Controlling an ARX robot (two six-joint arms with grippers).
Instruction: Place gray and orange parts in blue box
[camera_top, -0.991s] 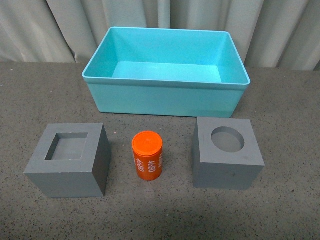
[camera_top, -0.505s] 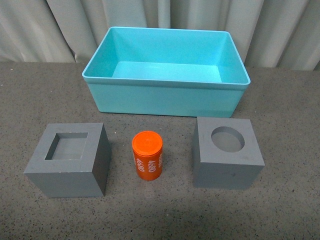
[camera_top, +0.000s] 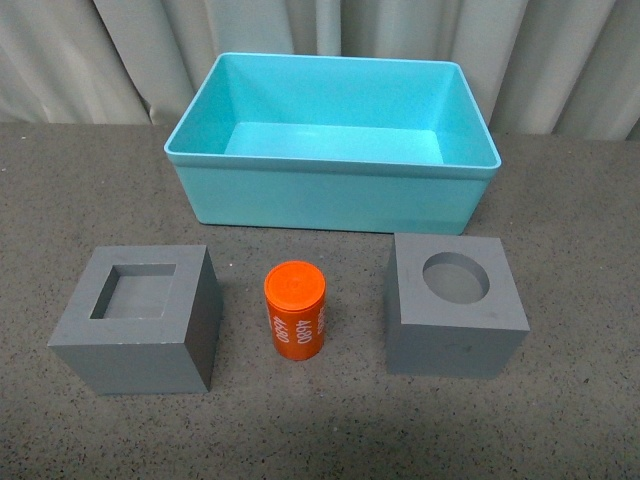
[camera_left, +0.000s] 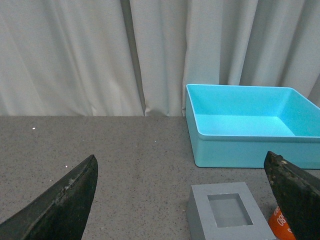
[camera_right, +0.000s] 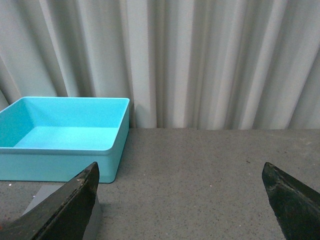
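Note:
In the front view the gray cube with a square recess (camera_top: 125, 365) sits front left. The orange cylinder (camera_top: 294, 310) with white digits stands upright in the middle. The gray cube with a round recess (camera_top: 450, 345) sits front right. The blue box (camera_top: 330, 168) stands empty behind them. Neither arm shows in this view. My left gripper (camera_left: 180, 157) is open and empty, with the square-recess cube (camera_left: 227, 210) just ahead between its fingers, a sliver of the orange cylinder (camera_left: 278, 222) beside it, and the box (camera_left: 240, 150) beyond. My right gripper (camera_right: 180, 165) is open and empty, with the box (camera_right: 60, 167) and a corner of a gray cube (camera_right: 45, 197) to one side.
The parts stand on a dark gray speckled tabletop (camera_top: 560, 200). A pale pleated curtain (camera_top: 100, 60) hangs right behind the box along the table's far edge.

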